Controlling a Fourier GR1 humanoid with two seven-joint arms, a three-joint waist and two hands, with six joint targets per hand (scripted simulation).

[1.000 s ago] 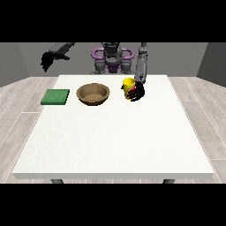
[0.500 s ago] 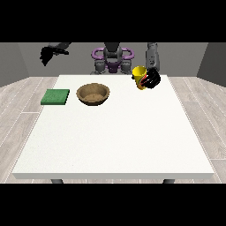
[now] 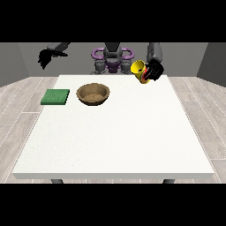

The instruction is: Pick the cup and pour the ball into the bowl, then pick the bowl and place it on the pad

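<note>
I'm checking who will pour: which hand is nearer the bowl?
Its left, at the view's right, holds the yellow cup raised right of the bowl. The other hand hangs high beyond the table's left edge.

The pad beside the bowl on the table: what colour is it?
Green. The pad lies flat at the view's left of the brown bowl, clearest in the front view.

Black hand at view's right [image 3: 153, 70] raised above table's far edge, forearm dropping steeply from shoulder, fingers wrapped round tilted yellow cup with red patch [image 3: 139, 69]. Black hand at view's left [image 3: 45, 57] held high and wide of torso, fingers seemingly drooping, holding nothing.
</note>
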